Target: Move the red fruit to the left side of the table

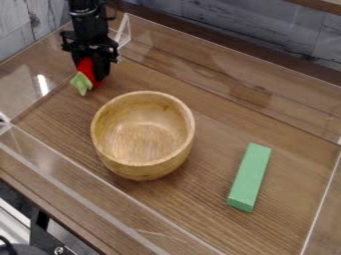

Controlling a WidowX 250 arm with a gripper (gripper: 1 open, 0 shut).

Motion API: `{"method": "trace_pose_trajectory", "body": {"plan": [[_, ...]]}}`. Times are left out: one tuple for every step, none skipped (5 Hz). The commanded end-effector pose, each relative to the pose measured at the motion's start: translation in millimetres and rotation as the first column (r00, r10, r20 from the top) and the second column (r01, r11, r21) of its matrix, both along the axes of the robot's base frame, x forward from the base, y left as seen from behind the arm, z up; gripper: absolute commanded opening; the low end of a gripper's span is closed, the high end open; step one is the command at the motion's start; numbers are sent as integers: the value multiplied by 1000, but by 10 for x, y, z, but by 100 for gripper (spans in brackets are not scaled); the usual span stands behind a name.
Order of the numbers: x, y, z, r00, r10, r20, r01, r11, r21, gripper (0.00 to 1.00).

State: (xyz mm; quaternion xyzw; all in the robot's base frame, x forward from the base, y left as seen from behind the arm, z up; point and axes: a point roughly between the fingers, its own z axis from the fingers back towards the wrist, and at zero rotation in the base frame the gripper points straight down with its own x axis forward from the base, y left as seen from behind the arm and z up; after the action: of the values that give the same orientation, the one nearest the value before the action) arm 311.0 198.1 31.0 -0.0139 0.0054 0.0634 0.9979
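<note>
1. The end effector point(90, 72) hangs from a black arm at the upper left of the view and points straight down at the worktop point(200, 224).
2. It is clenched on the red fruit point(86, 79): the dark fingers point(99, 64) stand on either side of the small red body, which shows between and just below them.
3. The fruit's green leafy cap sticks out to the left of the end effector, at its lower edge.
4. The fruit sits very low, close above the wood-grain surface; whether it touches the surface cannot be told from this view.
5. The wooden bowl point(143, 133) stands below and to the right of the end effector, near it but apart, upright with its hollow facing up and nothing visible inside.
6. The green block point(249, 176) lies flat well away from the end effector, far to its lower right, beyond the bowl, with its long side running roughly from upper right to lower left.
7. Clear acrylic walls point(27, 75) edge the worktop; the left wall runs just to the left of the end effector, and the back wall passes close behind it.
8. A small white clip-like piece point(122, 30) sits on the back wall just above and to the right of the end effector.
</note>
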Motion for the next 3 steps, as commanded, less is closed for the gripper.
{"method": "trace_pose_trajectory", "body": {"plan": [[19, 101, 143, 998, -20, 54, 19, 999, 26, 0], [-31, 81, 109, 998, -39, 56, 38, 999, 10, 0], [-77, 57, 84, 997, -56, 60, 56, 998, -4, 0]]}}
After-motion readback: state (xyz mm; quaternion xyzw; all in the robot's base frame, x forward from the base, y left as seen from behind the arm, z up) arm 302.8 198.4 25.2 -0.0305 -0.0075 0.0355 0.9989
